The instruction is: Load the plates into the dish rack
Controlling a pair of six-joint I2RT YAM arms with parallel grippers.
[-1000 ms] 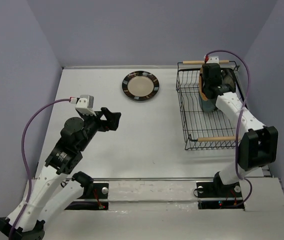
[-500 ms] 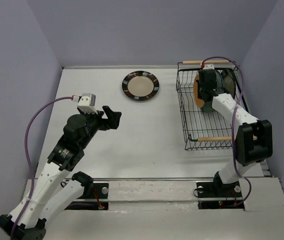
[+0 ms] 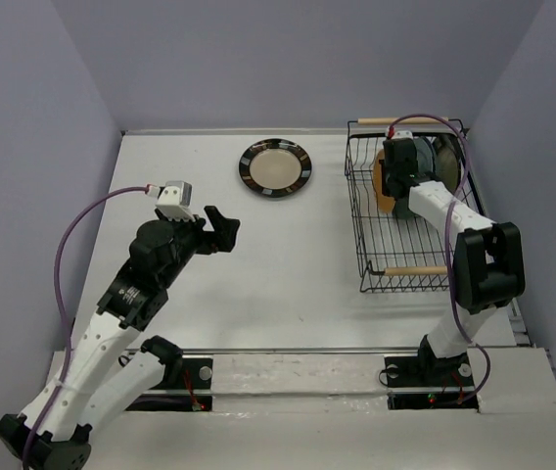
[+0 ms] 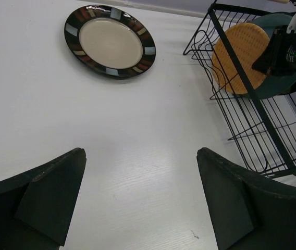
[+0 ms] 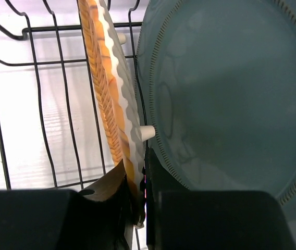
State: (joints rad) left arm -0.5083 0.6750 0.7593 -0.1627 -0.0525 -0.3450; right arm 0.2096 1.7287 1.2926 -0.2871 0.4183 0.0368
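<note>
One woven wicker plate, glossy teal plate, wire rack

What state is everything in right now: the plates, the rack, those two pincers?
dish rack: partly loaded.
striped plate: flat on table, not loaded.
wicker plate: upright in rack, gripped.
teal plate: upright in rack.
dark olive plate: upright in rack.
left pincer: open, empty.
right pincer: shut on the wicker plate.

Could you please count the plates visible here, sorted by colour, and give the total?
Cream plate with dark striped rim: 1
Orange wicker plate: 1
Teal plate: 1
Dark olive plate: 1
Total: 4 clearly visible; the dish rack may hide more.
</note>
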